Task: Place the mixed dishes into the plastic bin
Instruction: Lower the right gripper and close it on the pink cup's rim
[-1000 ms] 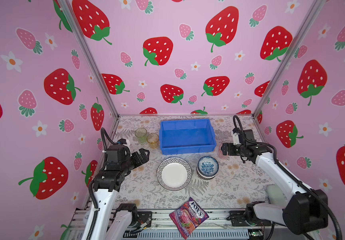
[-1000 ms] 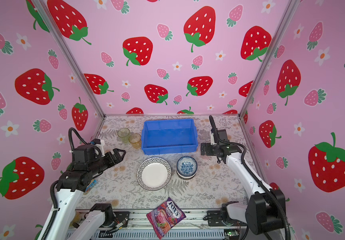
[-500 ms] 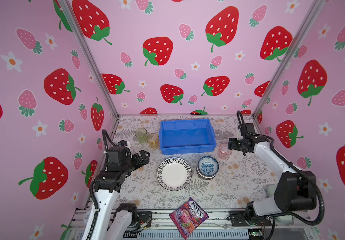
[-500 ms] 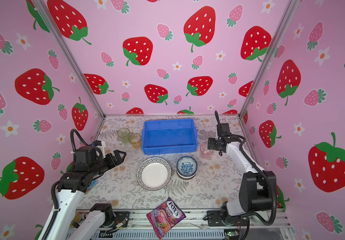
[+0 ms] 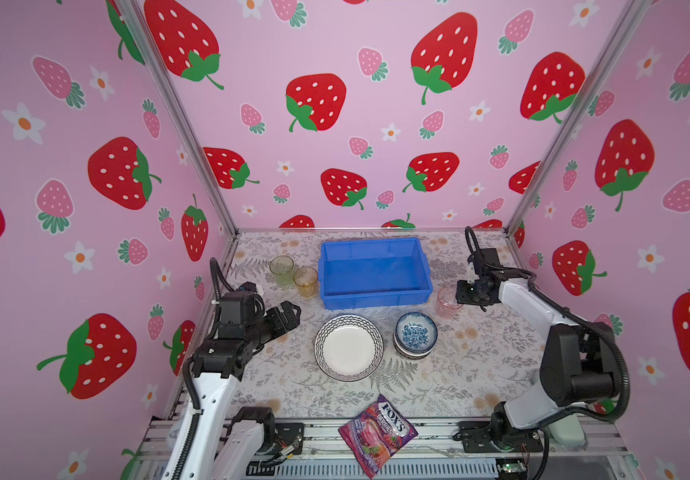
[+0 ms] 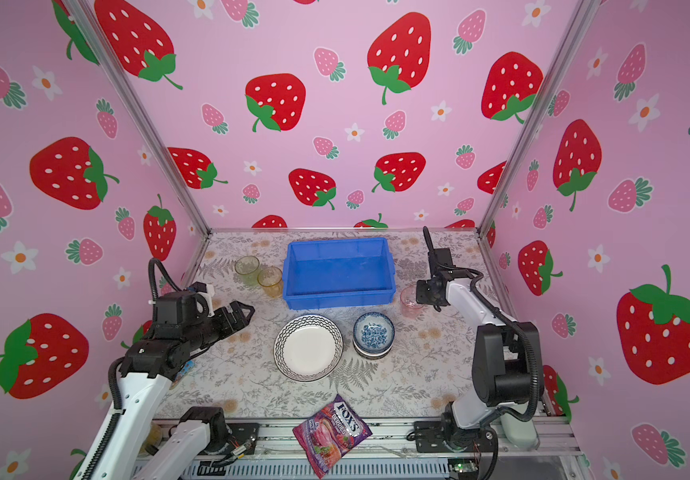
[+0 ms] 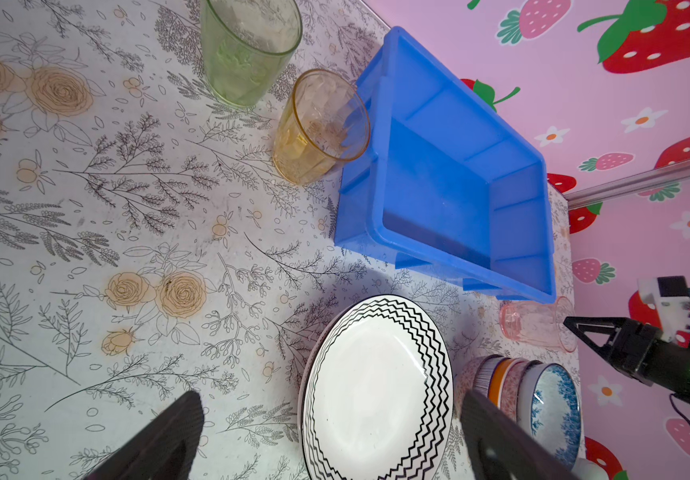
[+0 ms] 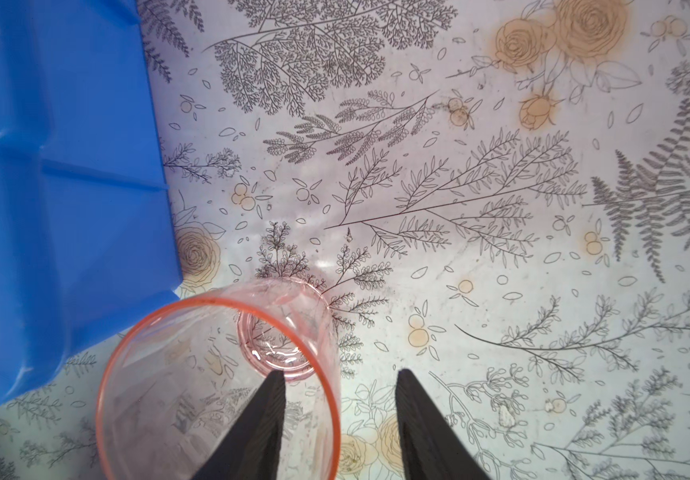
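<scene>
Enclosure: strawberry-print walls (image 5: 335,104) on three sides, over a floral-printed bench (image 5: 480,365).

View differences. Both top views place the right hand (image 5: 457,296) against the pink glass (image 5: 448,301), right of centre, but do not resolve the contact. The right wrist view does. One finger (image 8: 260,415) reaches inside the glass and the other sits outside, so the glass wall runs between them with a gap on each side. The fingers are apart and not clamped.

In the top views the stack of bowls (image 5: 416,334) shows only its blue-patterned top bowl. The left wrist view shows several nested bowls with striped, orange and pink sides below it. Only the top views take in the candy bag (image 5: 378,434), at the lower centre edge.

Arm pose. The right arm reaches toward the upper right of the bench, its hand turned toward frame centre at the glass rim. The left hand (image 5: 293,316) hovers at centre left, pointed at the zigzag-rimmed plate (image 5: 348,347), with its fingers (image 7: 177,436) spread wide and nothing between them.

Containers. The blue bin (image 5: 376,297) sits at upper centre, and only its own blue floor shows inside. The pink glass stands on the bench just beside the bin's lower right corner. The green glass (image 5: 281,269) and amber glass (image 5: 306,280) stand left of the bin, the amber one just beside its wall. The plate and bowls lie below the bin.
</scene>
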